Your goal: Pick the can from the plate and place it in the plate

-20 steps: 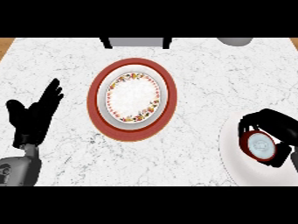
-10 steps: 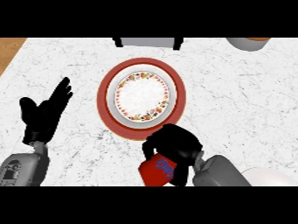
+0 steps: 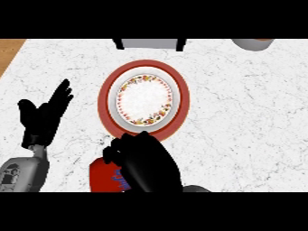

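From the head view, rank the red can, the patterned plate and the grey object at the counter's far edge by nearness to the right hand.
1. Red can: curled inside the right hand, at its left side.
2. Patterned plate: just beyond the fingers, on the red plate.
3. Grey object: at the counter's far edge, farthest.

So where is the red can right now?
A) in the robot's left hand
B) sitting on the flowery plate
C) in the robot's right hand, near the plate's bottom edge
C: the right hand curls its fingers round the red can, just below the plate.
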Available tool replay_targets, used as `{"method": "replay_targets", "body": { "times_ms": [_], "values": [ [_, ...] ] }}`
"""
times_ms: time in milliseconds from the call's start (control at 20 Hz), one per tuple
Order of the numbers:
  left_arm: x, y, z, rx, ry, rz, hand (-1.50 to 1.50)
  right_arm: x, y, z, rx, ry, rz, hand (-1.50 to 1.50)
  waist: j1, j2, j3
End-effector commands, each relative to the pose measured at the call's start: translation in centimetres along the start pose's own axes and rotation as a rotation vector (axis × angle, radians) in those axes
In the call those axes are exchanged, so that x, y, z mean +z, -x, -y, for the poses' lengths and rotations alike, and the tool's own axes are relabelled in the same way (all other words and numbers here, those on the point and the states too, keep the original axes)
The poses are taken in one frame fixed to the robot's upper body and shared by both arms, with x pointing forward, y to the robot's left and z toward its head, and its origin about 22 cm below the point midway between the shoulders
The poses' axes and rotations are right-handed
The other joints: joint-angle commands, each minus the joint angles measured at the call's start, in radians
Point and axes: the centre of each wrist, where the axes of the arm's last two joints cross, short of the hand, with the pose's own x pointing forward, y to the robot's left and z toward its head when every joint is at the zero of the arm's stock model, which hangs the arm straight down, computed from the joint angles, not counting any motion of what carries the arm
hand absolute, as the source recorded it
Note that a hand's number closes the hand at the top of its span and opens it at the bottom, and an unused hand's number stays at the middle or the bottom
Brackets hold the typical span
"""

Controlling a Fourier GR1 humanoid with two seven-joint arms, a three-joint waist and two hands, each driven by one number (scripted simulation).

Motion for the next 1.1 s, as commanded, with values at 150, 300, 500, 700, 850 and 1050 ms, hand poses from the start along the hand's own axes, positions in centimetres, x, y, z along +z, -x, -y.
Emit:
{"method": "replay_targets", "body": {
  "times_ms": [150, 300, 500, 700, 850, 1050],
  "values": [
    [-0.2, 0.1, 0.8, 0.000, -0.005, 0.011, 0.00, -1.5, -3.8, 0.5, -0.086, 0.227, -0.196, 1.50, 0.005, 0.012, 0.000],
    [-0.3, -0.4, 0.9, 0.013, -0.008, 0.007, 0.00, -4.4, -3.3, 1.4, -0.086, 0.252, -0.290, 1.50, 0.001, 0.015, 0.000],
    [-0.8, -1.1, -0.9, 0.005, -0.012, 0.023, 0.00, -8.0, -1.7, 1.8, -0.112, 0.301, -0.347, 1.50, -0.005, 0.018, 0.000],
    [0.4, -0.7, -0.8, 0.014, -0.002, 0.011, 0.00, -9.2, 0.3, 0.8, -0.104, 0.315, -0.403, 1.50, -0.015, 0.015, 0.001],
    [0.0, 0.7, 0.9, 0.024, -0.029, 0.002, 0.00, -10.1, 2.3, 0.5, -0.087, 0.280, -0.390, 1.50, -0.027, 0.016, 0.001],
    [0.6, -0.4, 1.3, 0.002, -0.028, 0.023, 0.00, -11.6, 6.3, 0.0, 0.003, 0.206, -0.441, 1.50, -0.022, 0.017, 0.001]
  ]
}}
